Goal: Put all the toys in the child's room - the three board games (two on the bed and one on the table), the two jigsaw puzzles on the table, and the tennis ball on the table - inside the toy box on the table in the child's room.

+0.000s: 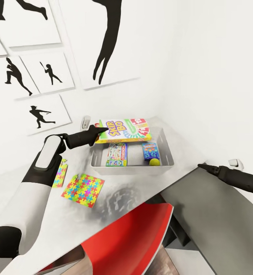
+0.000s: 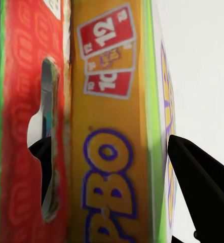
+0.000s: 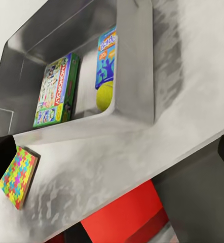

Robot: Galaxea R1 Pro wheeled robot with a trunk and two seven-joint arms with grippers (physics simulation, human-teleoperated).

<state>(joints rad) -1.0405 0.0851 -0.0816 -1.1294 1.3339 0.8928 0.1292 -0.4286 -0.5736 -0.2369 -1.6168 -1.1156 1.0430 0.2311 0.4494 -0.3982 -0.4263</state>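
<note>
Head view: the left gripper (image 1: 99, 131) is clamped on the Skip-Bo box (image 1: 123, 130), held over the toy box (image 1: 167, 148); 2 jigsaw puzzles (image 1: 83, 189) lie just beside the toy box.

Left wrist view: fingers (image 2: 203, 185) pinch its edge.

Right wrist view: I cannot tell the right gripper's state. Lower the box flat before releasing.

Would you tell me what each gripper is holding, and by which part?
The left gripper clamps the Skip-Bo box across its thin end edge; the right gripper holds nothing.
</note>
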